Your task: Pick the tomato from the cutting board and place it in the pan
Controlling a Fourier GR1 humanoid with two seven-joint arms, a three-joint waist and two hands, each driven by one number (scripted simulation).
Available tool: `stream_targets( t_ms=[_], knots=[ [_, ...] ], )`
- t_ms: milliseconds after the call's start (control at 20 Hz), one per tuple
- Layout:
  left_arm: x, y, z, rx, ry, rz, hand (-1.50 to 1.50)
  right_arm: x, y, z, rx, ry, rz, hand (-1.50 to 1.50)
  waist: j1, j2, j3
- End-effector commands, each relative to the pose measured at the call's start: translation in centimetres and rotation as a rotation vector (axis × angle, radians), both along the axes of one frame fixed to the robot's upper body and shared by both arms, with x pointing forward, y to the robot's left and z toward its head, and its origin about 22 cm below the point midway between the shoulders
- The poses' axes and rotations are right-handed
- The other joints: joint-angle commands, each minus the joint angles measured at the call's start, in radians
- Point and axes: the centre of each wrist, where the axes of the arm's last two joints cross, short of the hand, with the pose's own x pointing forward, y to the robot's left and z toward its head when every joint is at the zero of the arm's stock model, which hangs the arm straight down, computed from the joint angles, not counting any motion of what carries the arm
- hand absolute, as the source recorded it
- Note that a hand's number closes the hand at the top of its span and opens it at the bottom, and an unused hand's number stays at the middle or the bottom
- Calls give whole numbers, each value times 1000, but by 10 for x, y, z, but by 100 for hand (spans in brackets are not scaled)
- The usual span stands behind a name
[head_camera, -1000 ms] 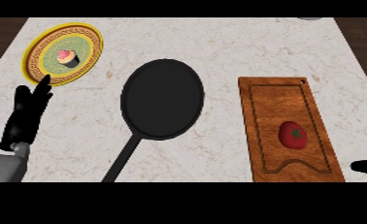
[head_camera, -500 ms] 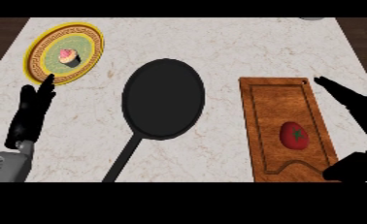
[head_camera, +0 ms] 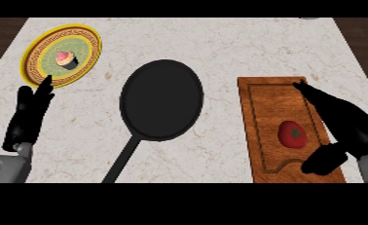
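A red tomato (head_camera: 292, 134) with a green stem lies on the near half of the wooden cutting board (head_camera: 269, 107) at the right. My right hand (head_camera: 338, 121) hovers over the board's right side, open, fingers stretched toward the far edge and thumb curved below the tomato; it does not touch the fruit. The black pan (head_camera: 161, 100) sits in the middle of the counter, its handle (head_camera: 120, 160) pointing to the near edge. My left hand (head_camera: 27, 117) rests open at the left edge, fingers up.
A yellow-rimmed green plate (head_camera: 39, 65) with a cupcake (head_camera: 66, 58) on it stands at the far left, just beyond my left hand. The marble counter runs to a dark edge at the far side.
My right hand has come in from the lower right and moved left over the cutting board, nearing the tomato. The left hand has barely shifted. The tomato and pan have not moved.
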Motion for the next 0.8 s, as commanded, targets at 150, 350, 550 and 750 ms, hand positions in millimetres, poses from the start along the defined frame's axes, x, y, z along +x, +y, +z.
stream_targets(
  t_ms=[150,350,550,750],
  knots=[
    [0,18,0,16,15,20,0,1,14,-29,-73,39,-4,-150,-5,0,0],
    [9,11,11,6,-3,-9,0,3,0,-28,-46,64,1,-150,-7,0,0],
    [22,10,10,-17,-8,14,0,-8,3,-44,-50,49,29,-150,-12,0,0],
    [4,0,-7,-8,21,11,0,-7,24,-44,-48,49,3,-150,-9,-1,0]
  ],
)
